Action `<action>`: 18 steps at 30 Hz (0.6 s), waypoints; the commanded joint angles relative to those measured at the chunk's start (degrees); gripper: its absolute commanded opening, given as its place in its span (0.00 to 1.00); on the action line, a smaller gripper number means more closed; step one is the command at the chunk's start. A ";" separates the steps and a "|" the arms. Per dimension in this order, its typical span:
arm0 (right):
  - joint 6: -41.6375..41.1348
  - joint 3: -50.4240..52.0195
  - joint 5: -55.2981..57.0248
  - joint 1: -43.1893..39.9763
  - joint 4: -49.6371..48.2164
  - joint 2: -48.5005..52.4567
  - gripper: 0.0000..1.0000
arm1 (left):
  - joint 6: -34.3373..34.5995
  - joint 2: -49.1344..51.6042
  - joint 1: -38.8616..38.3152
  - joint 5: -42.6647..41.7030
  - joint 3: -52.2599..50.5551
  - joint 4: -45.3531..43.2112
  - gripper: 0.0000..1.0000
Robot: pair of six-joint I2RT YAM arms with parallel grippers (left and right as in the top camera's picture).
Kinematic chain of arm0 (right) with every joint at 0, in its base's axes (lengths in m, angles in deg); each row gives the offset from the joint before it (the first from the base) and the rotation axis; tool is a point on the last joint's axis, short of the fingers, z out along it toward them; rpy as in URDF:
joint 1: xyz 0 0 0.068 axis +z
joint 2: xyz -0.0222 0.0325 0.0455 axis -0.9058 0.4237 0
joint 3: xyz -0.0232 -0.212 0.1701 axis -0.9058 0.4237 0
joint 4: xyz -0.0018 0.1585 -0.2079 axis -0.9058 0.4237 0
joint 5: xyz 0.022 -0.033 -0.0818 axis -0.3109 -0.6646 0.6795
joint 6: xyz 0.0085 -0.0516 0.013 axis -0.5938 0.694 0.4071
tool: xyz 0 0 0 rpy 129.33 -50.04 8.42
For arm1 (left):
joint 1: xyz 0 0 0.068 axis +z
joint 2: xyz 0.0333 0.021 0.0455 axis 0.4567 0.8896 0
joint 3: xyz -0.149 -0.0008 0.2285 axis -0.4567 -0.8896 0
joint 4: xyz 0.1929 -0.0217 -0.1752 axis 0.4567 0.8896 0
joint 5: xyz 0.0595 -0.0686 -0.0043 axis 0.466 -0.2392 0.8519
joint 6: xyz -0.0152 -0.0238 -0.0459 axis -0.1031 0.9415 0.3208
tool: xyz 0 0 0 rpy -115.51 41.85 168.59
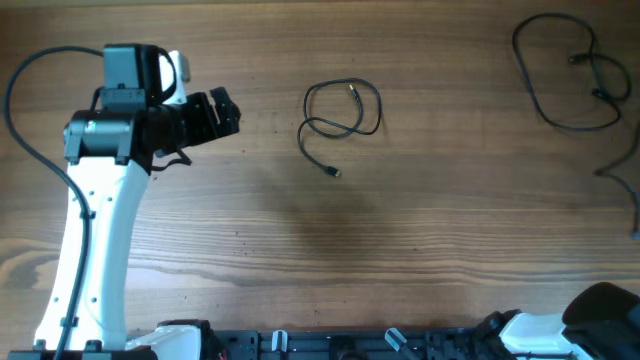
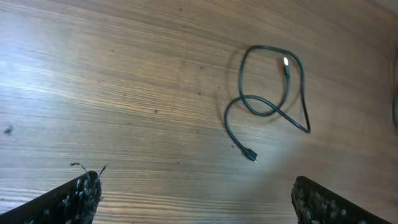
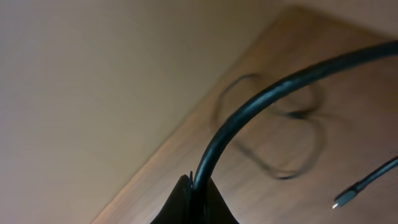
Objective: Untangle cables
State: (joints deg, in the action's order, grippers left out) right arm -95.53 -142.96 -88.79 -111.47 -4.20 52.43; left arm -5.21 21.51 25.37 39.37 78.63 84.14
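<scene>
One thin black cable lies in a loose loop at the table's middle, with its plug end pointing toward the front. My left gripper hovers to the left of it, apart from it. In the left wrist view the same cable lies ahead of the gripper, whose jaws stand open and empty. A second looped cable lies at the far right. My right gripper is shut on a black cable that arcs up and away over the table. The overhead view does not show this gripper.
A cable strand runs off the right edge of the table. The left arm's thick base wire curves at the far left. Part of the right arm sits at the front right corner. The table's edge shows in the right wrist view.
</scene>
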 commanded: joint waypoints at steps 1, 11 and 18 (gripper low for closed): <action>0.98 -0.17 10.49 -0.28 -1.44 5.33 0.04 | 0.50 -0.81 -2.56 -0.63 -0.22 -0.20 1.00; -5.68 -0.17 9.92 -0.24 -14.51 22.10 0.68 | 0.50 -0.79 -6.71 -0.61 -0.22 -0.28 1.00; -5.40 -0.20 -1.14 1.57 -13.11 18.75 1.00 | 0.52 -0.79 -7.10 -0.63 -0.22 -0.20 1.00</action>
State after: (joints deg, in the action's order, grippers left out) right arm -100.84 -142.85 -82.56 -111.69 -17.46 74.77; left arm -5.06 21.51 18.53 39.13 78.63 83.96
